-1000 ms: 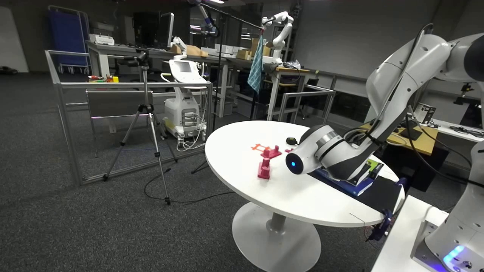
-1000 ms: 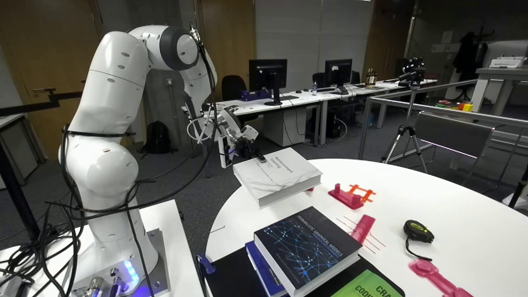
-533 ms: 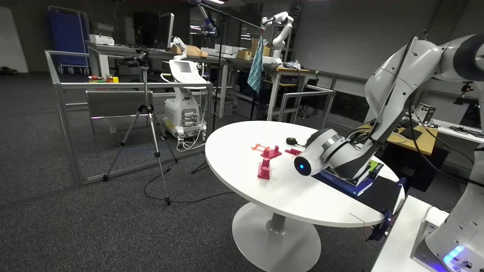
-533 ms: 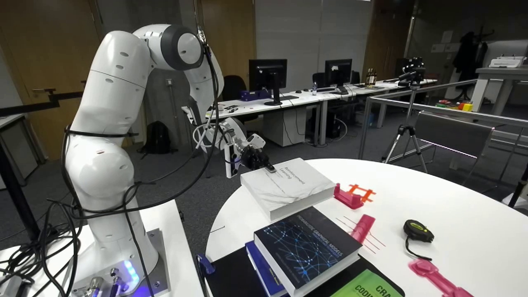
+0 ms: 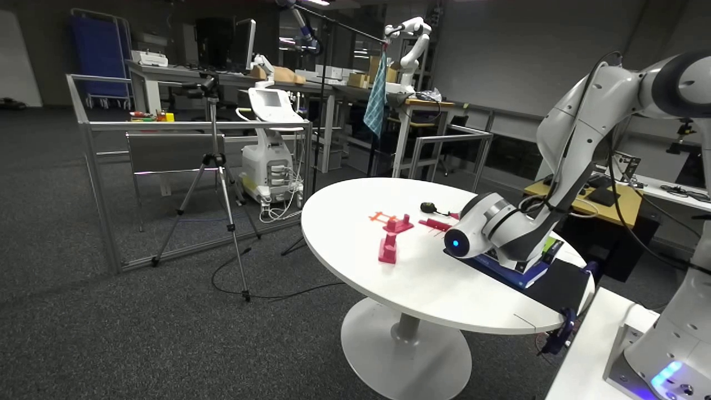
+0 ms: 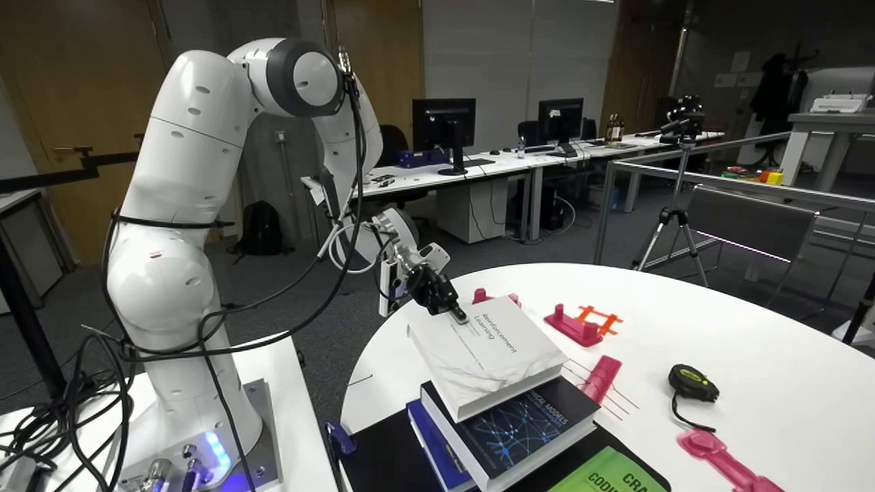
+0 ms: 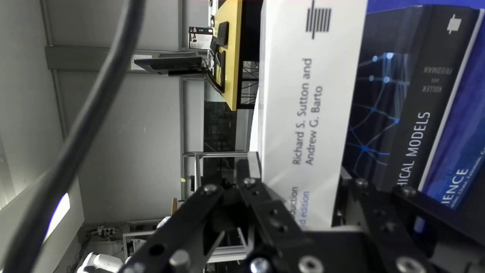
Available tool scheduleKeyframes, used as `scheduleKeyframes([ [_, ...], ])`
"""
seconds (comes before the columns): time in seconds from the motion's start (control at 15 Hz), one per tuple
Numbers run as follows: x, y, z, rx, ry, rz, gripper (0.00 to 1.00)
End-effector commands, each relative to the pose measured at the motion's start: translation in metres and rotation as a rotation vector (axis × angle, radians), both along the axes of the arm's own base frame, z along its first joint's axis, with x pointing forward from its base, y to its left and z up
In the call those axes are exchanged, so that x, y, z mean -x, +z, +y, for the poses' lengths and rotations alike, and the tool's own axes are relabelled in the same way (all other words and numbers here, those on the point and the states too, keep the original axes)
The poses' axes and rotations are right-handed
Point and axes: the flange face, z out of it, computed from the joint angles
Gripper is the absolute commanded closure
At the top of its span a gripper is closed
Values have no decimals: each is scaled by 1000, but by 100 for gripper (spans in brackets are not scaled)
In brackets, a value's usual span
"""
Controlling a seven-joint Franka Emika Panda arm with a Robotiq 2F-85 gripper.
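Note:
My gripper point(image 7: 297, 170) is shut on a thick white book point(image 6: 489, 362) titled Reinforcement Learning, one finger on each cover at the spine end. The wrist view shows its white spine between the fingers. Held aslant, the book overlaps a dark book point(image 6: 540, 413) with blue line art, which lies on a blue book point(image 6: 437, 444). Whether the white and dark covers touch, I cannot tell. The wrist view has the dark book point(image 7: 379, 113) and blue book point(image 7: 460, 148) beside the white spine. In an exterior view the arm's wrist point(image 5: 472, 239) hides the gripper and most of the white book.
Under the stack lies a black mat point(image 6: 376, 451), with a green book point(image 6: 612, 471) alongside. Pink parts point(image 6: 574, 331), an orange frame point(image 6: 600, 319) and a tape measure point(image 6: 694, 383) lie on the white round table point(image 6: 772, 342). A blue clamp point(image 6: 340, 437) grips its edge.
Arm and white book have moved toward the stack and lower, so the book now covers part of the dark book. It tips more steeply. The grip has stayed the same.

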Motion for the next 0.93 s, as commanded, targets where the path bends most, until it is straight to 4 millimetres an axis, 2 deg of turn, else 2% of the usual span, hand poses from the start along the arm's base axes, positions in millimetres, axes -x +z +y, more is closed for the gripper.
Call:
scheduleKeyframes([
  [0.0,7,27,-23,25,35,2,81],
  [0.33,11,30,-39,57,48,12,81],
  [0.87,16,19,-64,81,37,42,81],
])
